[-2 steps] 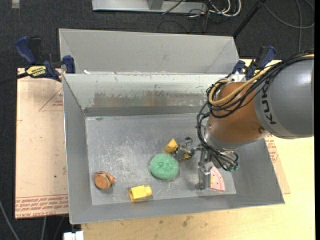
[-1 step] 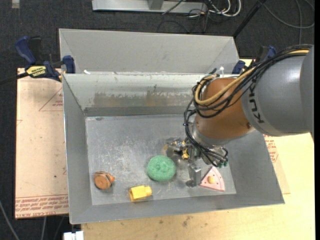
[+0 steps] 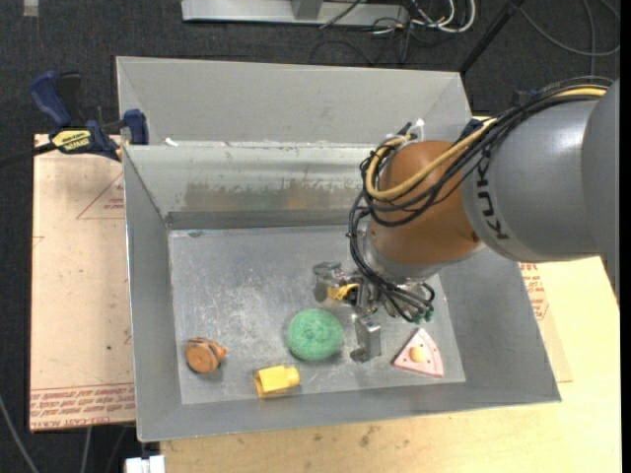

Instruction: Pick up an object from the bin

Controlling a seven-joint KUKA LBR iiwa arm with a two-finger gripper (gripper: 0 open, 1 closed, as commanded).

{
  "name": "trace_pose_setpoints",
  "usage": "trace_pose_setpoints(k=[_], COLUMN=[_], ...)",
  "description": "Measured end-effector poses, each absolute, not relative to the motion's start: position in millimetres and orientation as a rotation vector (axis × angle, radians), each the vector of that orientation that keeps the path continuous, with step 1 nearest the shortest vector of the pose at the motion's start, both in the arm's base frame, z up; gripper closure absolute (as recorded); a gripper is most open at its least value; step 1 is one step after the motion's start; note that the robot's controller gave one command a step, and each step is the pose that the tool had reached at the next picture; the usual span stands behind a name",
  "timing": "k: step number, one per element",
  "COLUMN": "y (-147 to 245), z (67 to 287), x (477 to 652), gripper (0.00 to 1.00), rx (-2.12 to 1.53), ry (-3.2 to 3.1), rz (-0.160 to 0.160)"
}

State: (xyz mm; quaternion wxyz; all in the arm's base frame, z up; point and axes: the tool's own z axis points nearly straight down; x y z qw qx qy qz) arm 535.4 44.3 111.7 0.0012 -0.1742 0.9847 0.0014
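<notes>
My gripper hangs low over the front middle of the bin floor, under the orange wrist cover. Its two metal fingers stand open, one fingertip towards the back and the other towards the front. A green round scrubby ball lies just left of the front finger, close to the gap but not between the fingers. A pink triangular wedge with an orange spot lies on the floor right of the front finger. Nothing is held.
A yellow block lies near the front wall, left of the ball. A brown and orange round thing sits in the front left corner. The arm and its cables cover the bin's right side.
</notes>
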Motion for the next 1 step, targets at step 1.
trace_pose_setpoints(k=[1], y=[59.5], z=[97.6], x=[546.3], gripper=[0.00], rx=[-0.371], ry=[3.115], rz=[0.003])
